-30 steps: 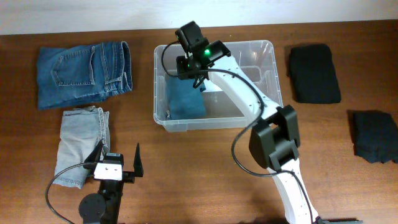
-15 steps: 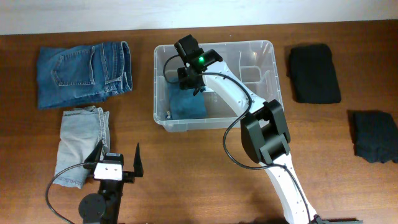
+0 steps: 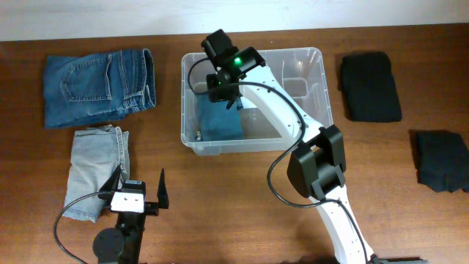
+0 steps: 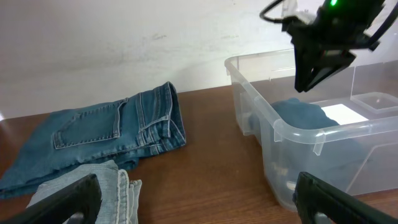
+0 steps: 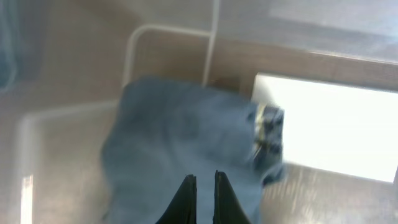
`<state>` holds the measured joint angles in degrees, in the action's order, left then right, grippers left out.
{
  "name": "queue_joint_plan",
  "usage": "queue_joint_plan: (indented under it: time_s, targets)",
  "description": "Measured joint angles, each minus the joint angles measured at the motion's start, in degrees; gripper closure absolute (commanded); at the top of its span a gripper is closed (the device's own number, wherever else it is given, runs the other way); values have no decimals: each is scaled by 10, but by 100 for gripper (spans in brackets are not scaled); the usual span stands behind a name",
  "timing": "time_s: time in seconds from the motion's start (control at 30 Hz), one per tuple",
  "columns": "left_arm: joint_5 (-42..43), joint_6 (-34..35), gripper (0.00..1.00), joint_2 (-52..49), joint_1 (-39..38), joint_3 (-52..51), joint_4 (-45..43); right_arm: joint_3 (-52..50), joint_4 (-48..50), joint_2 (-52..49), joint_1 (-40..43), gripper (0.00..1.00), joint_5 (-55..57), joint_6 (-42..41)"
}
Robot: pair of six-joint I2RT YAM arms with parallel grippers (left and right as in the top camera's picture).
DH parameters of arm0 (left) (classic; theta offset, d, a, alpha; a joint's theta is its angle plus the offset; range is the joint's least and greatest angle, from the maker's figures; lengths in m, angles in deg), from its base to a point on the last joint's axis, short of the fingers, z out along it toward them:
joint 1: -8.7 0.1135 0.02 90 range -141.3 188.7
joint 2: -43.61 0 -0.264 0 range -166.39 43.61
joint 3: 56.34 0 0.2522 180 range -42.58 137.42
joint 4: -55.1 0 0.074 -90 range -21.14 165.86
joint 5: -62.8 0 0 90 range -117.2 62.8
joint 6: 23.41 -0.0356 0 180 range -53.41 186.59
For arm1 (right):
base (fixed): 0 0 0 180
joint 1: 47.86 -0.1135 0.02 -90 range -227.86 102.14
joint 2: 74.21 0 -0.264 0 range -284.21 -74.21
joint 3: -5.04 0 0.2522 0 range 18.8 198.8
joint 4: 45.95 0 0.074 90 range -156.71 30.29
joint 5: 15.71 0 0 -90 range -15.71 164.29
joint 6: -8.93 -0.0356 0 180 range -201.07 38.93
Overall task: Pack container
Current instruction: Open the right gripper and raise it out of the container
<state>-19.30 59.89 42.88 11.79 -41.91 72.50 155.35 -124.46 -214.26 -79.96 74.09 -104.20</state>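
Bin [image 3: 256, 147] lay under your right gripper [image 5: 203, 183] | jaws pressed together, pinching nothing | blue cloth [image 5: 180, 143] just below tips | your left gripper [image 3: 139, 192] spread wide

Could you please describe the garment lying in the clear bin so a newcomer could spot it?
Find the container, the clear bin at the far middle of the table, and look in its left end under the right gripper. There lies a folded teal-blue garment, the only clothing inside; the blue jeans and black clothes lie outside it.
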Motion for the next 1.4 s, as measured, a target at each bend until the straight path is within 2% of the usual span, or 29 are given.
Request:
queue_joint_plan:
  time_s: [0.23,0.5,0.67,0.9,1.0,1.2,1.4]
  targets:
    - [0,0,1,0,0,0,0,-18,-16,3,-32,94,-3,-21]
    - [0,0,1,0,0,0,0,-136,65,3,-46,94,-13,-38]
    - [0,0,1,0,0,0,0,-155,89,3,-46,94,-22,-39]
    - [0,0,1,0,0,0,0,-132,71,3,-46,94,-21,-34]
    - [0,0,1,0,0,0,0,-77,32,3,-42,86,-3,-32]
    - [0,0,1,0,0,0,0,16,-7,5,-23,83,30,-28]
    - [0,0,1,0,0,0,0,3,-5,6,21,82,36,-28]
